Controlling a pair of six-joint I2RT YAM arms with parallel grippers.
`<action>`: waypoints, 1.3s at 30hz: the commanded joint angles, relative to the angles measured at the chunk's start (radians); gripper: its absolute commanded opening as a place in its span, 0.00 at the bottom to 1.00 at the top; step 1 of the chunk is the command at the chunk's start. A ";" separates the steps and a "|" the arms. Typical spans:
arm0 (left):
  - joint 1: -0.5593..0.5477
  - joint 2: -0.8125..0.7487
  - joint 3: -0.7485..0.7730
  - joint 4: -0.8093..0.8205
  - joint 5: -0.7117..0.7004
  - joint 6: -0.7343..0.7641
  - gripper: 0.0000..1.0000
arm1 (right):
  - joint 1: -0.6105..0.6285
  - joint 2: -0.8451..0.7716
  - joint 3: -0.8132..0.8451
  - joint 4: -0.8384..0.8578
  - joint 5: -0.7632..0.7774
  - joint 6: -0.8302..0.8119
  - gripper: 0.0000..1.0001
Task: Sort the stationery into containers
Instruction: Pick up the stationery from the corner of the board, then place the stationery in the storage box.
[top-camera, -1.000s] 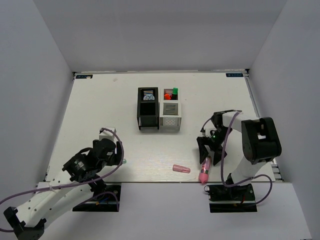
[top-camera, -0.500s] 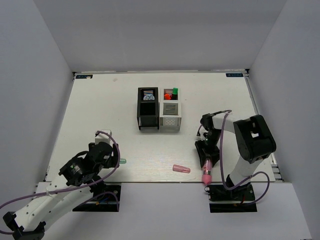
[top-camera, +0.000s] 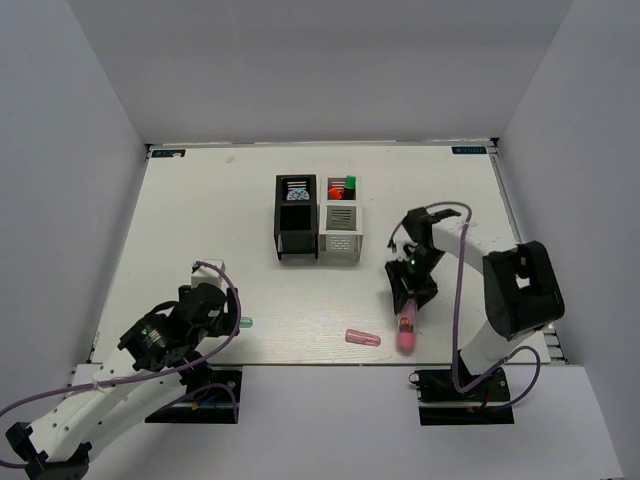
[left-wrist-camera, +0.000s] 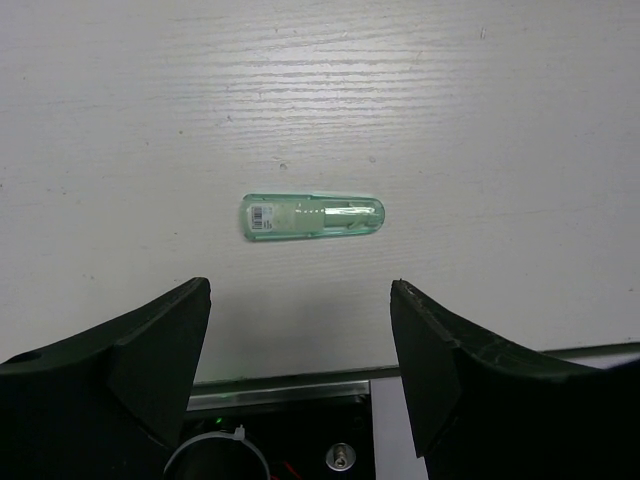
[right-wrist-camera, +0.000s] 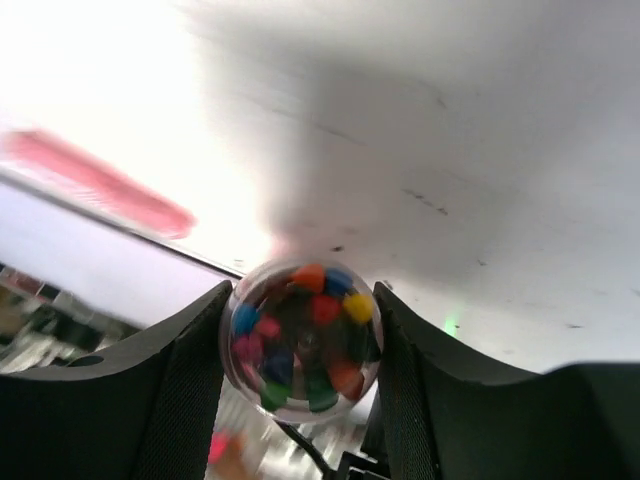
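The right tool (top-camera: 405, 296) is clenched on the fat pink-and-clear plastic tube (right-wrist-camera: 300, 345), both pads pressed against its round sides, with coloured bits visible through its end. It hangs to the near right of the white-grey slotted organiser box (top-camera: 358, 236), nose tilted down toward the tabletop (top-camera: 200, 220). The tube looks stiff, smooth and light, so it may well twist or slide in a two-pad pinch; a hold across the middle of the barrel seems safest

The left tool (left-wrist-camera: 298, 300) is released, jaws spread wide, hovering over the pale green capsule-shaped plastic piece (left-wrist-camera: 312, 217), which lies flat well to the near left of that box. It looks small, hard and slick; I would pinch it across its short width at mid-length

A pink capsule-shaped piece (top-camera: 362, 338) lies near of the box, apart from both tools
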 joint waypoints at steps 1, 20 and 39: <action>-0.004 0.014 0.043 0.011 0.024 0.018 0.83 | -0.004 -0.121 0.184 0.000 -0.084 -0.084 0.00; -0.004 0.129 0.123 0.057 0.063 0.012 0.83 | 0.009 0.076 1.020 0.081 -0.208 0.001 0.00; -0.002 0.153 0.092 0.080 0.055 -0.011 0.83 | 0.164 0.138 0.780 0.478 -0.009 -0.205 0.00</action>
